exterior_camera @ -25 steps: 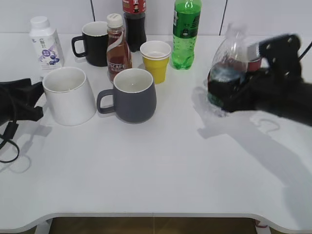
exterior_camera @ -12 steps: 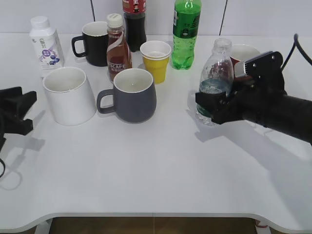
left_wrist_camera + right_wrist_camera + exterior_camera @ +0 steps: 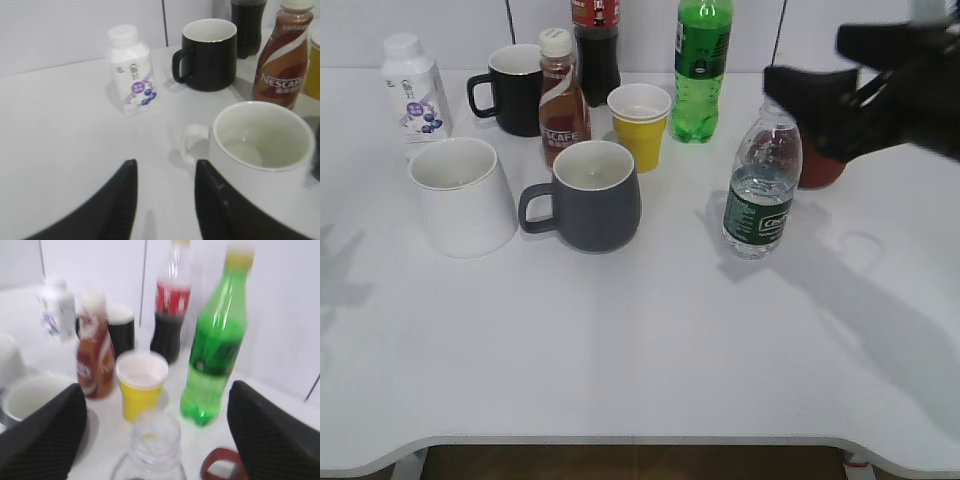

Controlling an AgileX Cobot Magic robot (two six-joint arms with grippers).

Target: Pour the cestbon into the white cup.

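The water bottle (image 3: 761, 190) now stands freed on the surface, the right end effector (image 3: 840, 75) spread, lifted toward one o'clock, nothing poured.

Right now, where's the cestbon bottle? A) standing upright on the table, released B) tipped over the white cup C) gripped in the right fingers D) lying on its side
A: the cestbon bottle stands upright on the table, with the right gripper open above it, not touching.
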